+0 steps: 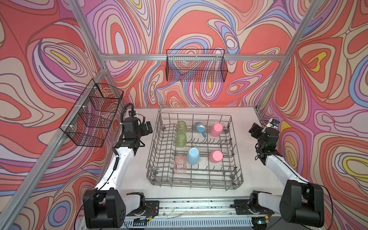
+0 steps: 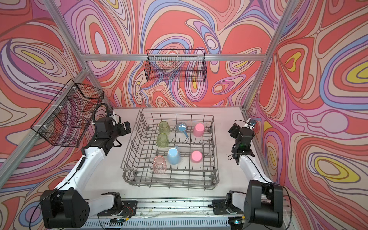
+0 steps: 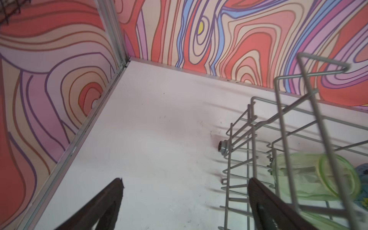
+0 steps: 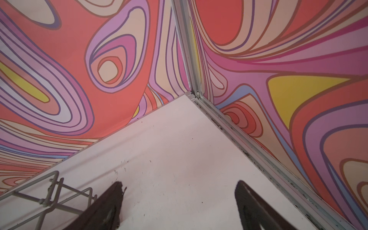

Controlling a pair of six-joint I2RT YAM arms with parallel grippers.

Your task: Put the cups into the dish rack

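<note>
The grey wire dish rack (image 1: 195, 186) (image 2: 171, 184) stands mid-table and holds several cups. Along its left side are two yellow-green tumblers (image 1: 181, 127) (image 1: 180, 140) and a translucent pink tumbler (image 1: 179, 164). Two blue mugs (image 1: 199, 127) (image 1: 193, 156) sit in the middle, two opaque pink cups (image 1: 216, 129) (image 1: 216, 156) on the right. My left gripper (image 1: 148, 128) (image 3: 186, 180) hangs open and empty just outside the rack's far left corner, near a green tumbler (image 3: 310, 179). My right gripper (image 1: 253, 130) (image 4: 179, 183) is open and empty over bare table, right of the rack (image 4: 49, 191).
A black mesh basket (image 1: 196, 65) hangs on the back wall and another (image 1: 93, 113) on the left wall above my left arm. Aluminium frame rails (image 4: 249, 147) edge the white table. Patterned walls close in on three sides.
</note>
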